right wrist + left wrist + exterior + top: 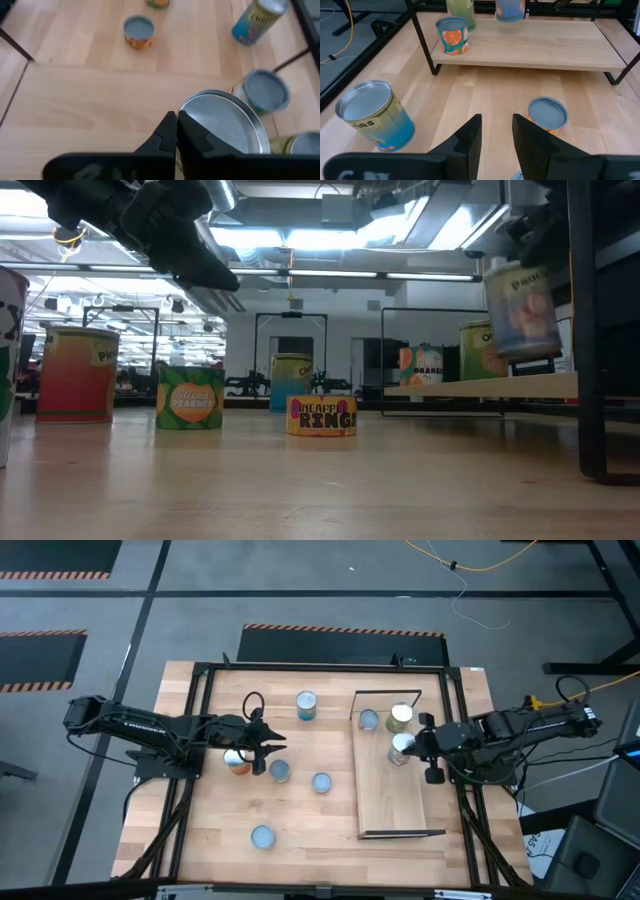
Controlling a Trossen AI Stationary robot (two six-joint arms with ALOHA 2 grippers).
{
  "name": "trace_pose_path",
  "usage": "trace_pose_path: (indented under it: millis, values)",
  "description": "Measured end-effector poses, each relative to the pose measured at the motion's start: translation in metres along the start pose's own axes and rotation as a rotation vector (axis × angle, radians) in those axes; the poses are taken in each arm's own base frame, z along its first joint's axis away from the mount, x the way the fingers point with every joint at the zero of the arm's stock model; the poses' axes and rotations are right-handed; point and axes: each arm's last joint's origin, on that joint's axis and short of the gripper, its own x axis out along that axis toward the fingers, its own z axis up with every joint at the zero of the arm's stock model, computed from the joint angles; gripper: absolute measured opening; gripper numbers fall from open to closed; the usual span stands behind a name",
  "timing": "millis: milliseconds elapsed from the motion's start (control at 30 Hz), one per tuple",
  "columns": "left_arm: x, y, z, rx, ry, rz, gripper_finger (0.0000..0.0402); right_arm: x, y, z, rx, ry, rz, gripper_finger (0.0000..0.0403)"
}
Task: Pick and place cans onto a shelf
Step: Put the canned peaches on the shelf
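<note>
So in the overhead shot the shelf [392, 780] sits right of centre on the wooden table [210, 850], a long pale board running top to bottom of the frame, with three cans bunched at its upper end: a blue-topped can [369, 720], a pale-topped can [402, 714] right beside it, and a silver-topped can [401, 746] just below those. The right gripper [424, 743] comes in from the right edge and its fingers are clenched tight together right at the rim of that silver-topped can; in the right wrist view the closed fingers [172, 131] sit just over the lid's edge, so I can't tell if it's actually pinching the rim or just touching it. The left gripper [272, 744] is left of centre with its fingers partly open, hovering over an orange-sided can [238, 761], nothing in its grasp. Four more cans stand loose on the table: a tall one [306, 705] up top, two short ones [280, 771] [321, 782] mid-frame, and one [262, 836] lower down.
</note>
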Motion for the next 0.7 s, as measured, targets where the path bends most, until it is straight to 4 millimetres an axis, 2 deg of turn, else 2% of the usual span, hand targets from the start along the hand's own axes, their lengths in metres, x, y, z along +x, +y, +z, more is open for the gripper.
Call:
trace_pose_path:
  millis: [700]
  values:
    - [0.0, 0.0, 0.0, 0.0, 0.0, 0.0, 0.0102, 0.021, -0.001, 0.001, 0.004, 0.113, -0.035, 0.0007]
